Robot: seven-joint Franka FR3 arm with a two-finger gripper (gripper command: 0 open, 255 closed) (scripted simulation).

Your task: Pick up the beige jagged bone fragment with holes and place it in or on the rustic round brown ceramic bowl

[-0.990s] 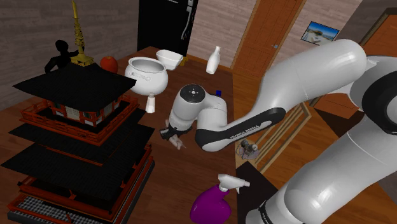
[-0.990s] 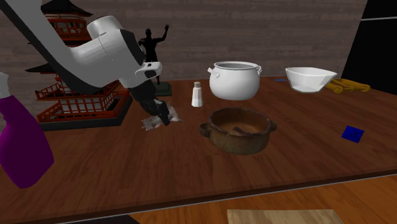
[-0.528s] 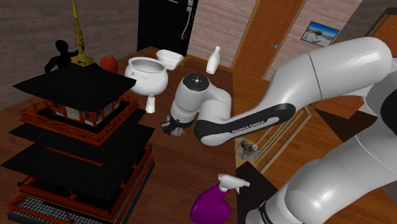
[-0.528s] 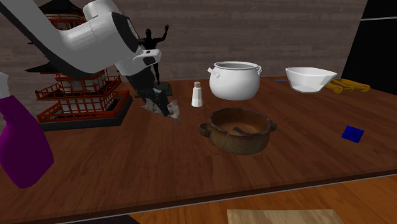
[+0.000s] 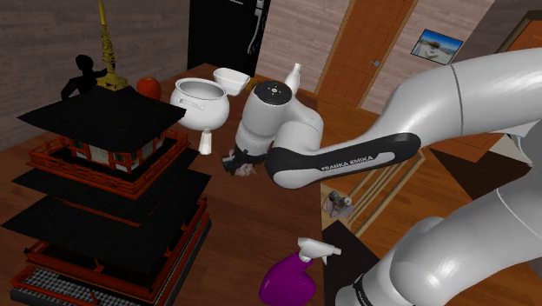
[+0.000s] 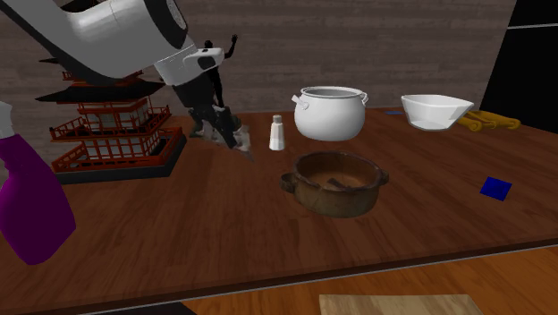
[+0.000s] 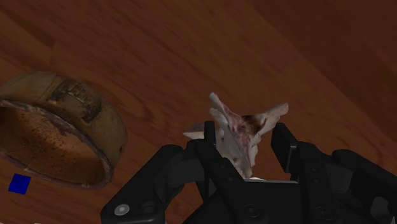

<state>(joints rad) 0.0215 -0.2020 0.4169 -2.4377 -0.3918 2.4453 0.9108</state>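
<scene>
Black two-finger gripper (image 7: 247, 151) is clenched on the pale beige jagged bone fragment (image 7: 243, 130). Fingers clasp its lower body. Splayed spikes and a reddish-brown stained hollow stick out past the fingertips.

In the second exterior view the gripper (image 6: 217, 125) hangs clear above the brown wooden bench (image 6: 179, 242). The bone fragment (image 6: 235, 140) juts from it toward the view's right, in front of the red-and-black pagoda model (image 6: 112, 125). In the shoulder view the bone fragment (image 5: 247, 169) sits under the wrist, near the white open pot (image 5: 201, 101).

The rustic round brown ceramic bowl (image 6: 331, 204) stands on the bench, well apart from the load, lower and to that view's right. In the wrist view the bowl (image 7: 95, 130) lies off to one side of the gripper, not beneath it.

Handling, as judged:
- The piece is probably light and rigid.
- Thin prongs look brittle and could chip if knocked on the bowl rim.
- The uneven surface gives poor flat contact, so it may twist in the grip.
- The thick central body is the sound place to hold, as it is held now, not the spikes.

Change over the last second: gripper and fragment have climbed from just above the bench to well above it, drifting slightly toward the bowl. The bowl, the pot and the small white shaker (image 6: 277, 132) are unmoved.
</scene>
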